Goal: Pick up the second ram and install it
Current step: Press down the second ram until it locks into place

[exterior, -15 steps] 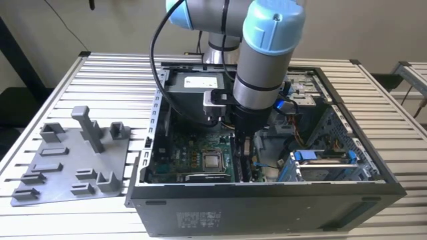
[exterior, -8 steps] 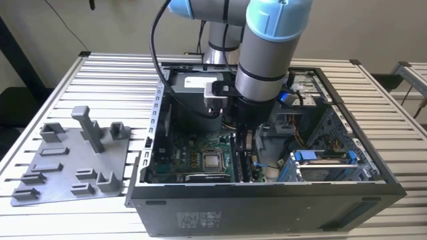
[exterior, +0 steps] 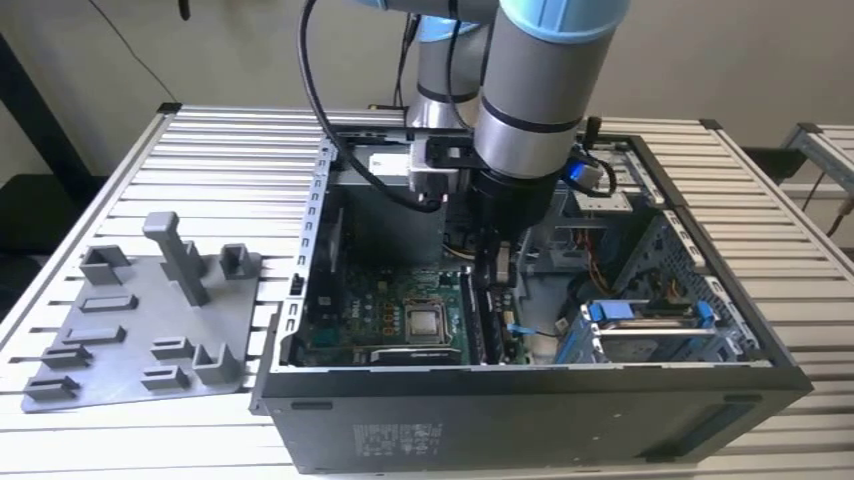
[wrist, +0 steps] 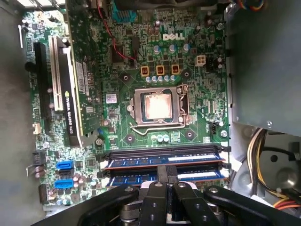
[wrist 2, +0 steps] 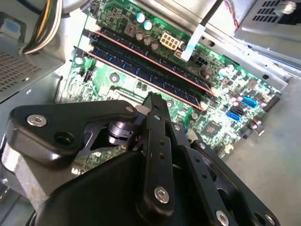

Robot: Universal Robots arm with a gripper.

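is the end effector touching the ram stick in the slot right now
Cannot tell. In the first wrist view the end effector overlaps the ram stick, hiding any contact.

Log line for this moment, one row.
gripper on second ram | inside computer case | ram standing in motherboard slot | holder tray outside

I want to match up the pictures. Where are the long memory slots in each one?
Exterior view: the memory slots sit on the green board inside the open case, under the pincer.
Second wrist view: long dark strips crossing the board just beyond the pincer.
First wrist view: between the silver processor socket and the pincer.
Shared landmark: the pincer, close to the slots in all three.
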